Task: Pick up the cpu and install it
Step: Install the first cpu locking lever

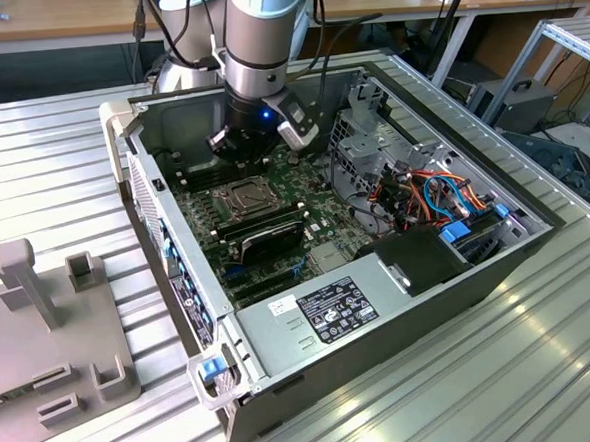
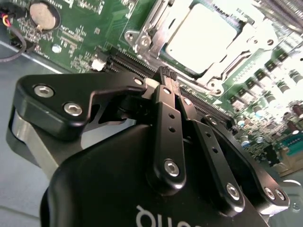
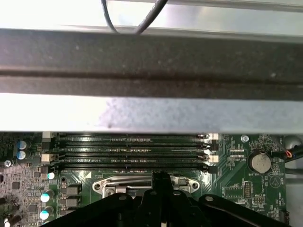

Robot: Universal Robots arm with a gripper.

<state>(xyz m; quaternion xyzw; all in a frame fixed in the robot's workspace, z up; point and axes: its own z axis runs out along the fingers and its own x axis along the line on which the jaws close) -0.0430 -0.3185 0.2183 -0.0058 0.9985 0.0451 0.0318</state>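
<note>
Silver-grey cpu (image 2: pixel 201 35) already lies in its socket frame (image 2: pixel 156 26) on the green motherboard (image 1: pixel 320 214). Close beside it hovers the gripper (image 2: pixel 163 74), fingers pressed together, empty. Any drift sideways could knock the unlatched frame.

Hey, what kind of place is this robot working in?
Probably a robotics lab or workshop: an open computer case on a ribbed metal table, wooden workbenches behind, and the claw above the motherboard.
</note>
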